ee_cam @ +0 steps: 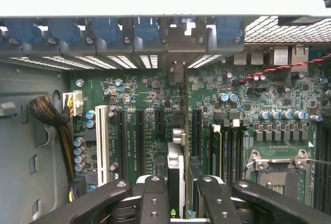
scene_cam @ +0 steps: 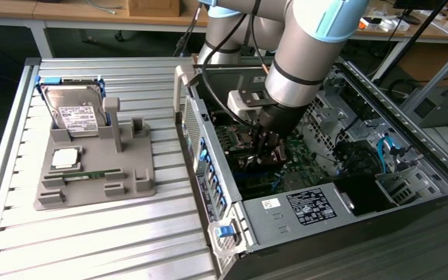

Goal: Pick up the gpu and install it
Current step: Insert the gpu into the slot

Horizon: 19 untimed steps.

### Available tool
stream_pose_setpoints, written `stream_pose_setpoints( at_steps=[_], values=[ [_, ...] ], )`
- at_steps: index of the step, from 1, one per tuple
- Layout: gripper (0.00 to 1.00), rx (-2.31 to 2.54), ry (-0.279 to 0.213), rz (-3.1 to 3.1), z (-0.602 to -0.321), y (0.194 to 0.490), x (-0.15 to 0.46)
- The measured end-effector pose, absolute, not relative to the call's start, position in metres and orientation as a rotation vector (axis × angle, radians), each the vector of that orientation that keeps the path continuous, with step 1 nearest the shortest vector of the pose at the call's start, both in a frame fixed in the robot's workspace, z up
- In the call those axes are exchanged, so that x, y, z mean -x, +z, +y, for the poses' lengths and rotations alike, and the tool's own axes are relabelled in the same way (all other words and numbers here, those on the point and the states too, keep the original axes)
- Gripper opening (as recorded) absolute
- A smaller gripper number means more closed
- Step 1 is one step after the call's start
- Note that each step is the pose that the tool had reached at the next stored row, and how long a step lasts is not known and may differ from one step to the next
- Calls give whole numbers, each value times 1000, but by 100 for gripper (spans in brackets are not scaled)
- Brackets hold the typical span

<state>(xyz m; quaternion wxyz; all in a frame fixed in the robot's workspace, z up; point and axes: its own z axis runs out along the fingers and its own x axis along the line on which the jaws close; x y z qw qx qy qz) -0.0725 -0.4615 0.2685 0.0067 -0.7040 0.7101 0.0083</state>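
The claw [scene_cam: 265, 153] reaches down inside the open computer case [scene_cam: 410, 125], its fingers [ee_cam: 155, 203] pinching the gpu [ee_cam: 178, 167], which stands on edge over the green motherboard [ee_cam: 248, 97] among the expansion slots, its far end toward the case's rear slot openings. A white slot [ee_cam: 102, 144] lies a few slots over. On the power supply [scene_cam: 305, 207] sit a black label and a small white sticker, their print too small to read. On the slatted counter [scene_cam: 91, 233], a grey holder [scene_cam: 103, 175] carries a hard drive [scene_cam: 76, 111] with a white label, unreadable, and a green memory stick [scene_cam: 84, 174]
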Motion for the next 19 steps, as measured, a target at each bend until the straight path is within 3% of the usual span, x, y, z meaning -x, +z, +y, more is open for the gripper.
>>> stream_pose_setpoints(
  at_steps=[19],
  values=[
    [27, 2203, 25, 2222, -460, 270, 76]
  ],
)
